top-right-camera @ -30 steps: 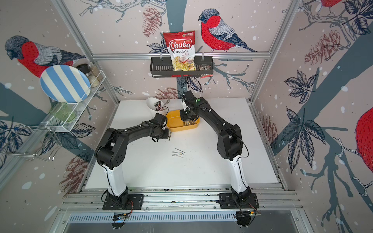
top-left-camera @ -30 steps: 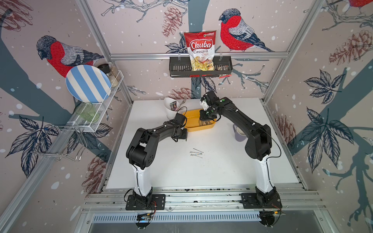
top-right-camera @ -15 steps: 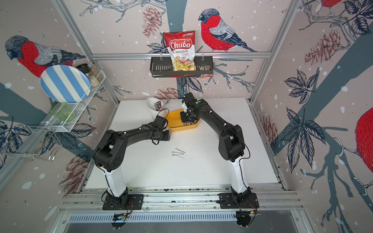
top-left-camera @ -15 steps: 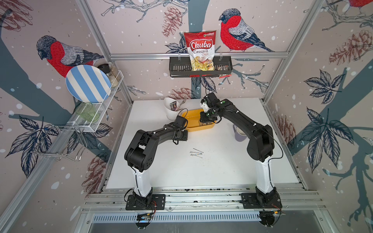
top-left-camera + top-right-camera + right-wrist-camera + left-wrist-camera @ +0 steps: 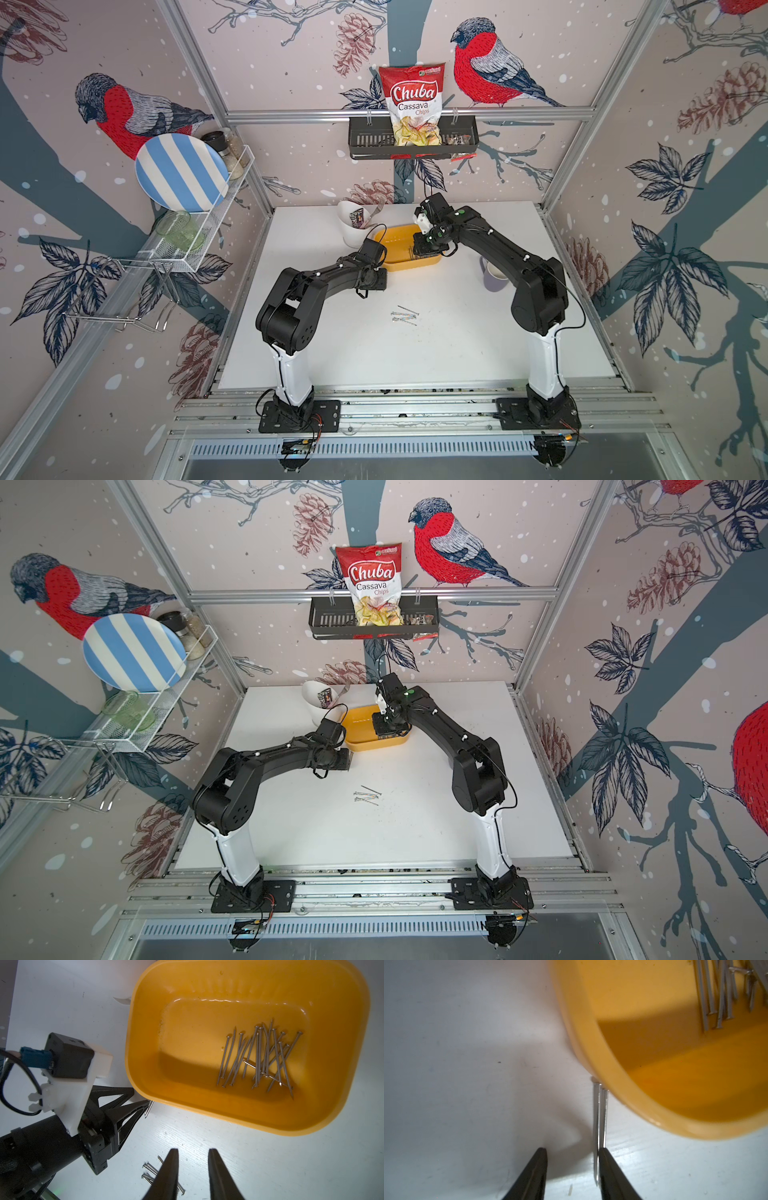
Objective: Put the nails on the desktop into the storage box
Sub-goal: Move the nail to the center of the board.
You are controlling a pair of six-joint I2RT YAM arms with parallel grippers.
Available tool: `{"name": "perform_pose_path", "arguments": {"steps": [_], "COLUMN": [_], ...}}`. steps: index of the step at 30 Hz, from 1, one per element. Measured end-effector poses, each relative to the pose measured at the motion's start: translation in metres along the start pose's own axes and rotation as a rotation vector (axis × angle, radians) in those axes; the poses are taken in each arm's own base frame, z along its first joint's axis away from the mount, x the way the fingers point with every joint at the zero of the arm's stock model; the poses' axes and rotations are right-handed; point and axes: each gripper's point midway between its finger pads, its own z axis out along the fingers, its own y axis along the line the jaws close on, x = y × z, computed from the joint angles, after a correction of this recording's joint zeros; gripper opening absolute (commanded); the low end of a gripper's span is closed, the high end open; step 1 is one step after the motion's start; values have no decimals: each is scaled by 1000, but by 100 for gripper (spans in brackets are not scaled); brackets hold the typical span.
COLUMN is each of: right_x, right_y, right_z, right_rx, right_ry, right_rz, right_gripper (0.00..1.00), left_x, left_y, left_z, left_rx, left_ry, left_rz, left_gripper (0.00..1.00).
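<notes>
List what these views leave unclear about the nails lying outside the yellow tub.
- Left wrist view: nails beside the left gripper overlap and run behind its finger; number unclear.
- Right wrist view: a finger of the right gripper covers part of the loose nails.
- Both top views: loose nails too small to count.

You work in a lab robot cell staged as a kitchen: aluminium frame (image 5: 407, 113), bird wallpaper (image 5: 484, 70), dish rack (image 5: 212, 232) left, rail-edged desktop (image 5: 457, 353).
</notes>
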Motion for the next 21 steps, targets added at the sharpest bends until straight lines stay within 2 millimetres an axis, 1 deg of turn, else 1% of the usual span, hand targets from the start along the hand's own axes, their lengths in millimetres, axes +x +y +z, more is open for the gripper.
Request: {"name": "perform_pose_path", "arguments": {"steps": [7, 15, 21], "right_x": [2, 3, 5], "right_y": [-1, -5, -9], "right_z": [1, 1, -3], "right_rx": [-3, -2, 0], "right_ry": [0, 0, -1], "right_rz": [-1, -1, -6], "right_gripper": [29, 29, 29], "left_x": [0, -4, -7], "left_y": [-9, -12, -10], "left_z": [2, 6, 13], "left_rx": [24, 27, 0], "left_ry": [-6, -6, -5], "left_rz": [-3, -4, -9], "left_gripper": [44, 44, 36]}}
